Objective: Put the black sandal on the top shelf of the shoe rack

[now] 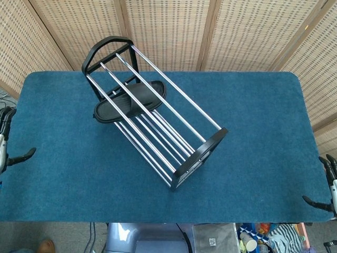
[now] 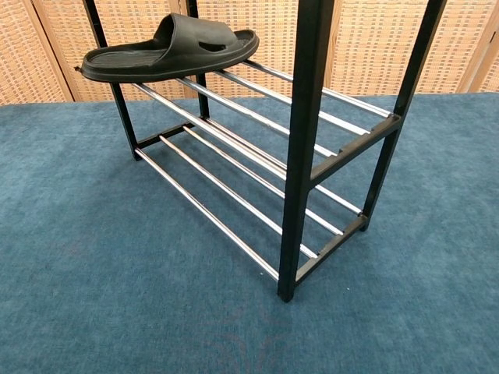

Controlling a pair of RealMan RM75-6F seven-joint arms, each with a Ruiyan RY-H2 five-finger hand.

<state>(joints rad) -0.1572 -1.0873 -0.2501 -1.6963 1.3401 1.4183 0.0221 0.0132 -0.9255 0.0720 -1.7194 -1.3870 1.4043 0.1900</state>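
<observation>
While both hands (image 1: 6,147) (image 1: 326,190) hang open, black sandal (image 1: 129,100) rests on shoe rack (image 1: 200,153).

Blue carpeted table (image 1: 253,105), wicker screens (image 1: 174,31) behind.
Below the table's near edge we see colourful clutter (image 1: 263,237) on the floor.

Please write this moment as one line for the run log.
sandal: lying on middle rails of shoe rack, not top | left hand: open, at table edge | right hand: open, at table edge
</observation>
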